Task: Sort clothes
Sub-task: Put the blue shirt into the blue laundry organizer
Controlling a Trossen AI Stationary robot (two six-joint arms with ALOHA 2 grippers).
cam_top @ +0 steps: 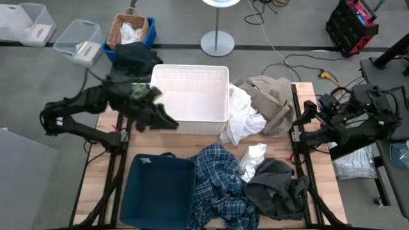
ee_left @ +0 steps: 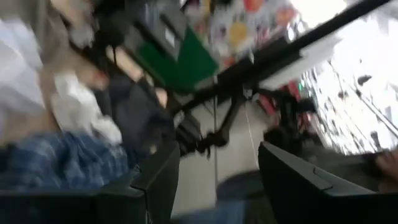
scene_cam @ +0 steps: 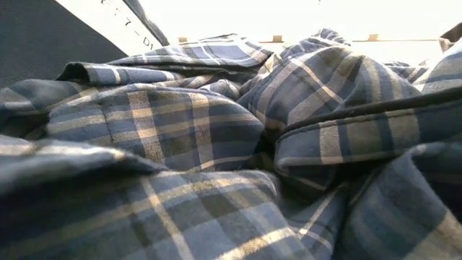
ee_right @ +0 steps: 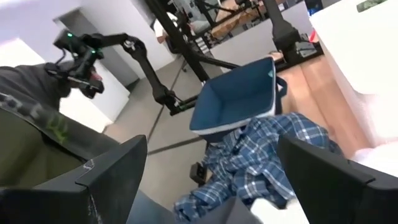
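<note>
A blue-white plaid shirt (cam_top: 217, 185) lies at the table's near middle, right beside a dark blue bin (cam_top: 137, 160), and fills the low view (scene_cam: 216, 144). A large white cloth (cam_top: 239, 118) and a beige khaki garment (cam_top: 271, 96) lie beside the white basket (cam_top: 190, 66). A smaller white cloth (cam_top: 252, 160) and a dark grey garment (cam_top: 275, 185) lie at the near right. My left gripper (cam_top: 163, 118) (ee_left: 217, 186) is part open and empty at the white basket's near left corner. My right gripper (cam_top: 305, 115) (ee_right: 211, 186) is open and empty at the table's right edge.
A wicker basket (cam_top: 128, 32) with white cloth stands in a blue crate off the table's far left, with a dark cloth (cam_top: 134, 54) over its near side. Clear plastic bins (cam_top: 77, 41) stand farther left. A lamp base (cam_top: 217, 43) stands behind the table.
</note>
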